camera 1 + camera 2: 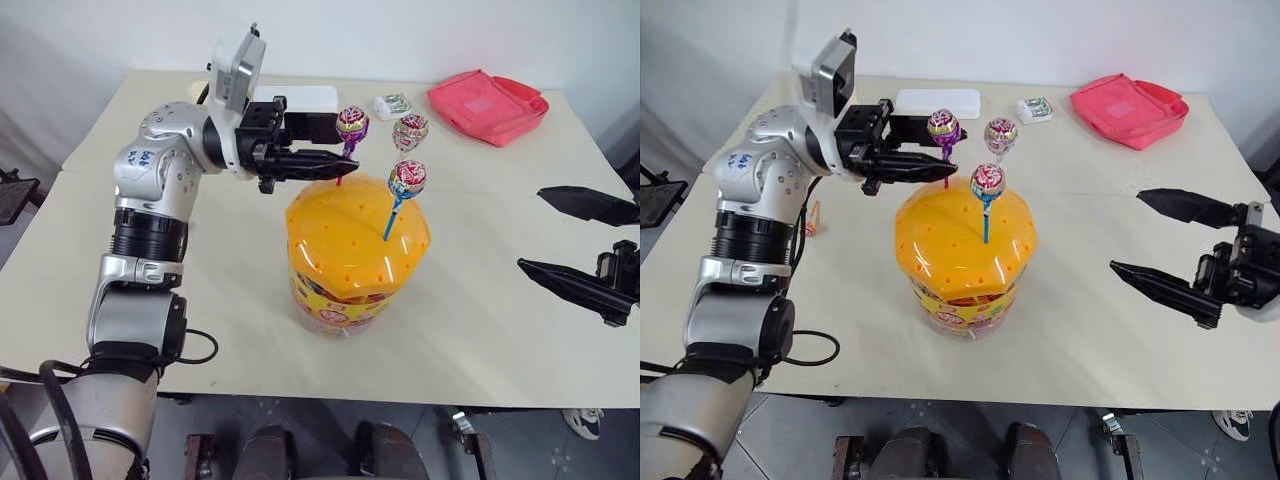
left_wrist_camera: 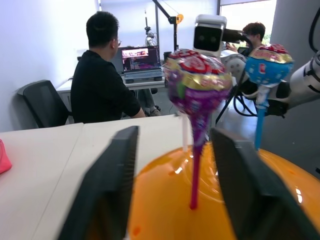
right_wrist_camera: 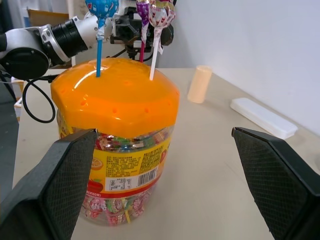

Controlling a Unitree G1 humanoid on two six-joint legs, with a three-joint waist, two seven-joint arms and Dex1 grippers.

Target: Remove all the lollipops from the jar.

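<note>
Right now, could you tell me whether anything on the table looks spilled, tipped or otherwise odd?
Nothing stands out: the jar sits upright with its lid on, and three lollipops stand in the lid's holes. Only the blue-stick lollipop leans a little.

Jar (image 1: 345, 290): clear, multicolour label, orange-yellow lid (image 1: 340, 235) dotted with holes. Purple lollipop (image 1: 352, 124), pink stick, at black left gripper (image 1: 340, 158) tips. Beyond it: pink-silver lollipop (image 1: 410, 131); blue-red one (image 1: 407, 179), blue stick. Pink pouch (image 1: 488, 104) farther off.
</note>
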